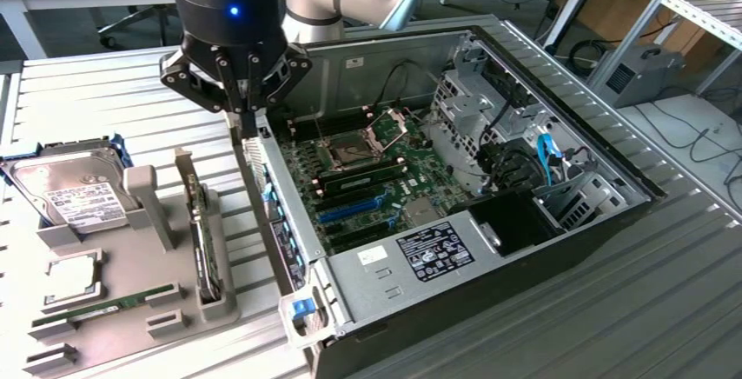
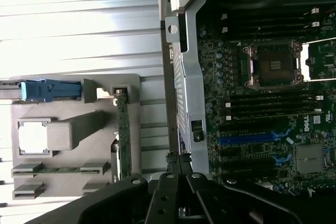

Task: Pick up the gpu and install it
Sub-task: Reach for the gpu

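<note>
One gpu (image 1: 204, 244) stands on edge in the gray holder (image 1: 139, 335), on the exterior view's left of the case (image 1: 347, 62). Its long axis runs parallel to the adjacent case wall, bracket end farthest from the camera. The gripper (image 1: 247, 125), fingers pressed together and empty, hangs over that wall.

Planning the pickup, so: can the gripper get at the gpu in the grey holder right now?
Likely yes: the gpu stands on edge in the holder, its top edge uncovered. The gripper hangs shut beside the case wall, off to one side.
</note>
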You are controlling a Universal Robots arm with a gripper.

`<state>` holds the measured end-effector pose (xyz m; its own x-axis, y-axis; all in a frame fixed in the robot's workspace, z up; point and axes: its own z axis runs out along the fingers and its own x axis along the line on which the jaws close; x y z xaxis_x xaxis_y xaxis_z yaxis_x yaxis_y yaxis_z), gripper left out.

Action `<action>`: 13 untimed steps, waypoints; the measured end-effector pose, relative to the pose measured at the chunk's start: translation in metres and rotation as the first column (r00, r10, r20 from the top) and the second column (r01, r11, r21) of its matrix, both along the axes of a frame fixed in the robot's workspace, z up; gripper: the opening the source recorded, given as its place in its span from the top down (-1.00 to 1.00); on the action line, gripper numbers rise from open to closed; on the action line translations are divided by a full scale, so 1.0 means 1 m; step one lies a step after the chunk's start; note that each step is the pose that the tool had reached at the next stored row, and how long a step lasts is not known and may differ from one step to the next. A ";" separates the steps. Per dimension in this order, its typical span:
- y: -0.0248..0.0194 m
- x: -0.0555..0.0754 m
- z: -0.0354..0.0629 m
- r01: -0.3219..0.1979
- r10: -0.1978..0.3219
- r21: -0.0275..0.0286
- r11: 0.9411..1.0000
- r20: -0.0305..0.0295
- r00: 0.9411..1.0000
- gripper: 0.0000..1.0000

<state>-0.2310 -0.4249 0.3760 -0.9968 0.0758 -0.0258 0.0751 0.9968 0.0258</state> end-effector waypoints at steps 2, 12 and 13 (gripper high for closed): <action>0.0000 -0.001 -0.0001 0.000 0.000 -0.001 1.000 0.000 1.000 0.79; -0.0001 -0.004 -0.0005 0.000 0.000 -0.003 1.000 0.000 1.000 0.79; -0.0001 -0.004 -0.0005 0.000 0.000 -0.004 1.000 0.000 1.000 0.79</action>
